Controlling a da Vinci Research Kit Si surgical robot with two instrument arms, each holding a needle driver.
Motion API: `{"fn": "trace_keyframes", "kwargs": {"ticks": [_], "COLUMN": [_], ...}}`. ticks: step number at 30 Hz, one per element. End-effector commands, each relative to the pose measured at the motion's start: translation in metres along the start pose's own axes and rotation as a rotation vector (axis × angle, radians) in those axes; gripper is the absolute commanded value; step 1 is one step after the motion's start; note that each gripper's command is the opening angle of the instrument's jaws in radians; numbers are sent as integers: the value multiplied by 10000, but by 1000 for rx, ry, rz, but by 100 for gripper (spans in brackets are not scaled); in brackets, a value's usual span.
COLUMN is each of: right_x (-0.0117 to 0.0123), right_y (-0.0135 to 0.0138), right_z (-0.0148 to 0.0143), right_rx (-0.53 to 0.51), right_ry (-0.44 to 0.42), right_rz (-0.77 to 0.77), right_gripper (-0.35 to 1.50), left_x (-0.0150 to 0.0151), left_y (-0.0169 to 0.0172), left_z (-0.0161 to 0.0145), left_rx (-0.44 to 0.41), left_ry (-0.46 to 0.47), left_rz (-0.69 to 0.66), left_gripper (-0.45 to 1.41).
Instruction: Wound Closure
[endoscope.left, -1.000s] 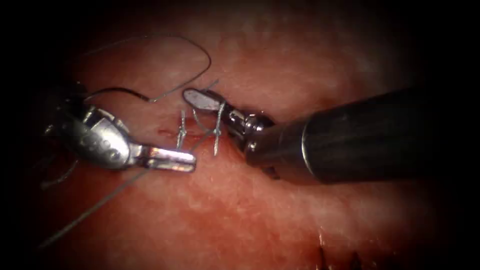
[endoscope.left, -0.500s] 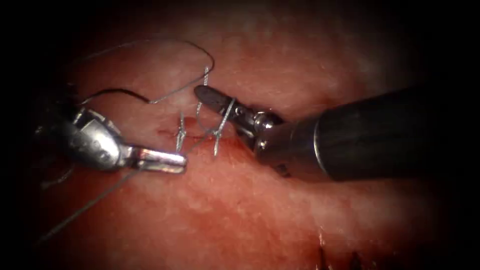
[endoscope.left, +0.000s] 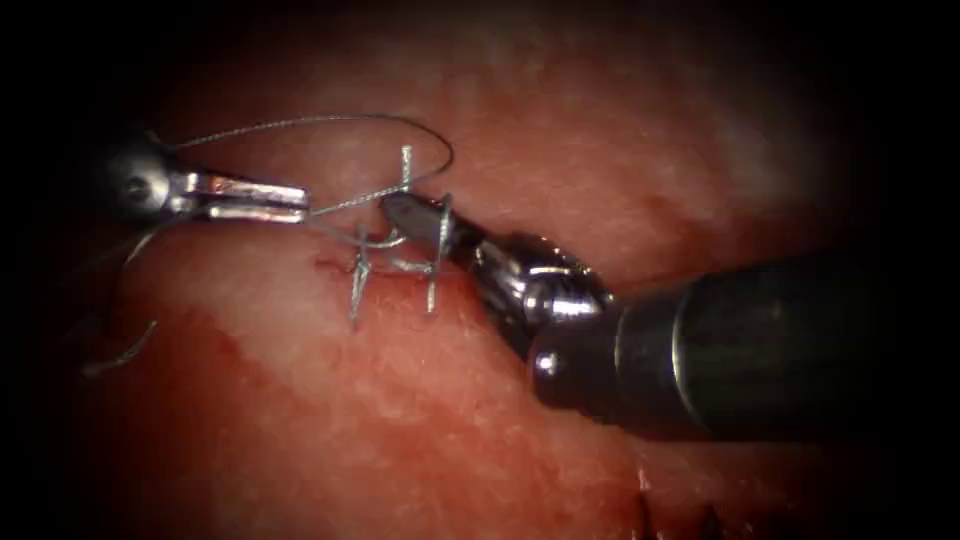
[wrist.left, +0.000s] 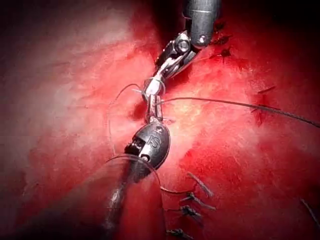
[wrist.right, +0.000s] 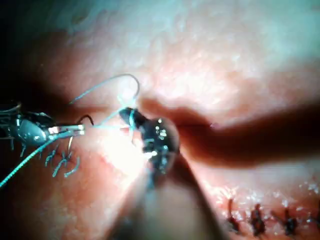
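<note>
My left tool (endoscope.left: 298, 206) sits to the upper left of the cut (endoscope.left: 330, 264), jaws shut on the thread (endoscope.left: 330, 121). From there the thread arcs up and over toward my right tool (endoscope.left: 396, 209), which reaches in from the right with shut jaws and a turn of thread wrapped round them. Short thread ends (endoscope.left: 357, 280) stand up at the stitch. In the left wrist view the left tool (wrist.left: 151, 111) nearly meets the right tool (wrist.left: 153, 88). The right wrist view has the loop (wrist.right: 131, 80) over the right tool (wrist.right: 126, 113). I cannot make out the needle.
A long strand of thread (wrist.left: 260, 107) trails away across the tissue (endoscope.left: 480, 420). Finished stitches with cut ends (wrist.right: 257, 220) line the closed part of the cut. A faint curved strand (endoscope.left: 120, 355) lies at the far left. Red fluid wets the tissue around the stitch.
My left tool has risen from below and left of the stitch to its upper left, carrying the thread with it. The right tool's shaft has dropped lower, its tip staying at the stitch inside the loop.
</note>
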Motion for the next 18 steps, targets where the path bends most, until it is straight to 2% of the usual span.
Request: {"fn": "trace_keyframes", "kwargs": {"ticks": [1, 7, 14, 18], "right_x": [-14, -9, -15, -22], "right_y": [1, 8, 9, 8], "right_z": [-7, -15, -19, -23], "right_rx": [-10, -26, -15, -13], "right_ry": [-5, 8, -4, -15], "right_rz": [-3, -4, -9, -13], "right_gripper": [-35, -35, -35, -35], "left_x": [-6, -22, -36, -38], "left_y": [5, -21, -54, -93], "left_z": [4, 9, 12, 21], "left_rx": [1, 32, 60, 81], "left_ry": [-4, -26, -47, -61], "left_rz": [-6, -7, -11, -22], "left_gripper": [-45, -45, -45, -45]}}
